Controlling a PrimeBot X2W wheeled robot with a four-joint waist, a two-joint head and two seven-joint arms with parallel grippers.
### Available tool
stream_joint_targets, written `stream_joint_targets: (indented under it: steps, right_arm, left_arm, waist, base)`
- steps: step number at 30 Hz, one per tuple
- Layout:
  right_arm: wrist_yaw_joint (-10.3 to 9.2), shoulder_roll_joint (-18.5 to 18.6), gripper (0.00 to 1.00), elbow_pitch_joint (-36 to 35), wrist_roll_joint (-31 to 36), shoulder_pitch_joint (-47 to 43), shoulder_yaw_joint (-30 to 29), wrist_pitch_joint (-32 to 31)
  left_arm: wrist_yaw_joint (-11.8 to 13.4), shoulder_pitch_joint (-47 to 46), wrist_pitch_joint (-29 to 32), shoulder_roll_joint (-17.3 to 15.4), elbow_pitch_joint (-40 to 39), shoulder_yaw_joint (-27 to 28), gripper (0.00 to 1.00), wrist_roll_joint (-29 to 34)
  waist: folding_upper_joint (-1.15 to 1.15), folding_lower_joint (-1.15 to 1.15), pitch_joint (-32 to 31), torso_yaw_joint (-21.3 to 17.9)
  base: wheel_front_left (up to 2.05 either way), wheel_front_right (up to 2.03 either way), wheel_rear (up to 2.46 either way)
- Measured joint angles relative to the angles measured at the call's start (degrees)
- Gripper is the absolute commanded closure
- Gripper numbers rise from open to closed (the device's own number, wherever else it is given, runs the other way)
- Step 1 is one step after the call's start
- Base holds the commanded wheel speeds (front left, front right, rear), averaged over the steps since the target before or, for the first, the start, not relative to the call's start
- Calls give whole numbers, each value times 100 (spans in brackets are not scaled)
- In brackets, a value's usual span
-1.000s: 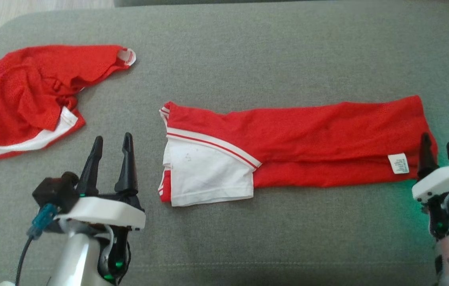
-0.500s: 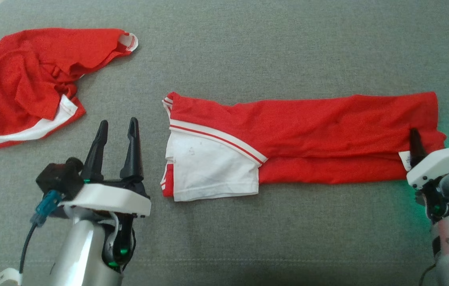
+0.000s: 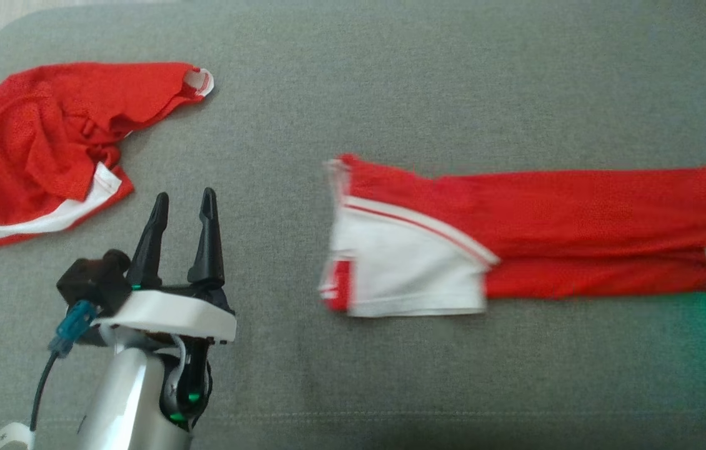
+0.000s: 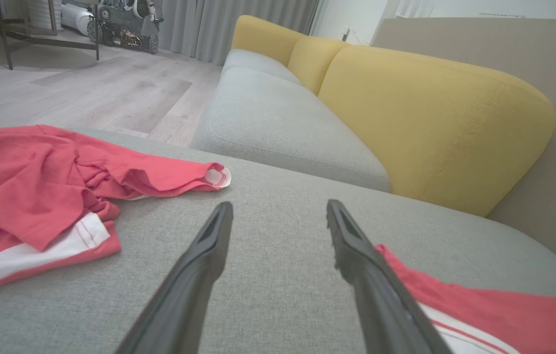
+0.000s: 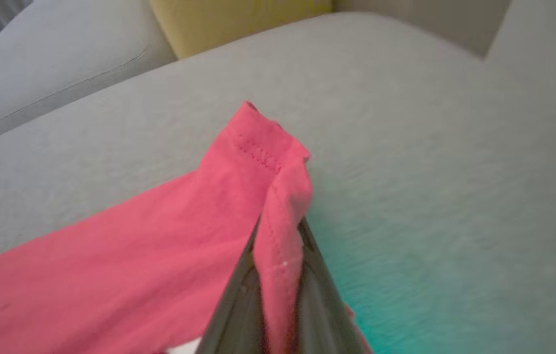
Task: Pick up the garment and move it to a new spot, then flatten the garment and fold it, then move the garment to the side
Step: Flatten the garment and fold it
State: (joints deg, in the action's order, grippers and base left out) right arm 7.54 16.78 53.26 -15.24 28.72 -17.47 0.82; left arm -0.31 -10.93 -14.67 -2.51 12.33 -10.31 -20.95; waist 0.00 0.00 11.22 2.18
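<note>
Gripping the folded red-and-white fabric garment point(image 3: 578, 206) lying on the grey upholstered cushion point(image 3: 390, 81), my right claw point(image 5: 280, 231) is clamped on its end; left claw point(image 3: 184, 195) open. Likely step: moving aside. Next: drag evenly.

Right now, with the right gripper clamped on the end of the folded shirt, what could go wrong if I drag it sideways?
1. The right gripper pinches only a narrow bunch of cloth at the hem of the folded shirt; a hard pull could slip it out.
2. The white sleeve end lies free, the left gripper open and apart from it, so the folds may shift or open on the grey cushion.
</note>
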Motion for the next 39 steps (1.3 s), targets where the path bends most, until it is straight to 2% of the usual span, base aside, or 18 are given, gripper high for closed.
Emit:
stream_joint_targets:
  steps: [3, 6, 12, 16, 19, 22, 23, 29, 33, 39]
  right_arm:
    - [0, 323, 100, 204, 698, 159, -615, 316]
    - [0, 352, 100, 258, 1246, 363, -1032, 476]
    - [0, -459, 100, 191, 1486, 586, -972, 466]
    - [-1, -990, 100, -142, 1172, 584, -470, 304]
    - [0, -1301, 100, -564, 608, 556, 162, 63]
    - [0, -1339, 100, -1187, -89, 325, 900, -204]
    - [0, -1339, 100, -1187, -89, 325, 900, -204]
    - [-1, -1351, 100, -2203, -1606, -607, 2348, -545]
    - [-1, -1354, 100, -2488, -1992, -925, 2886, -542]
    - [-1, -1352, 100, -2429, -2359, -949, 3406, -311]
  left_arm:
    - [14, 4, 0, 1, 2, -3, 0, -59]
    - [18, 10, 0, 2, 11, -4, 0, -59]
    - [57, 88, 0, 3, 65, -2, 0, -141]
    - [59, 277, 0, 4, 83, 0, 0, -142]
    - [82, 348, 0, 3, 90, 2, 0, -142]
    - [82, 375, 0, 3, 91, 0, 0, -145]
    - [82, 375, 0, 3, 91, 0, 0, -145]
    - [85, 381, 0, 3, 91, -29, 0, -201]
    - [89, 381, 0, 3, 91, -47, 0, -246]
    - [89, 376, 0, 3, 98, -89, 0, -260]
  waist:
    - [0, 0, -69, -5]
    - [0, 0, -138, -5]
    - [0, 0, -357, -38]
    - [0, 0, -532, -85]
    - [0, 0, -657, -116]
    - [0, 0, -745, -124]
    - [0, 0, -745, -124]
    - [0, 0, -781, -42]
    - [0, 0, -725, 34]
    - [0, 0, -581, 155]
  base:
    - [0, 0, 0]
    - [0, 0, 0]
    - [0, 0, 0]
    - [0, 0, 0]
    - [0, 0, 0]
    - [0, 0, 0]
    - [0, 0, 0]
    - [0, 0, 0]
    - [0, 0, 0]
    - [0, 0, 0]
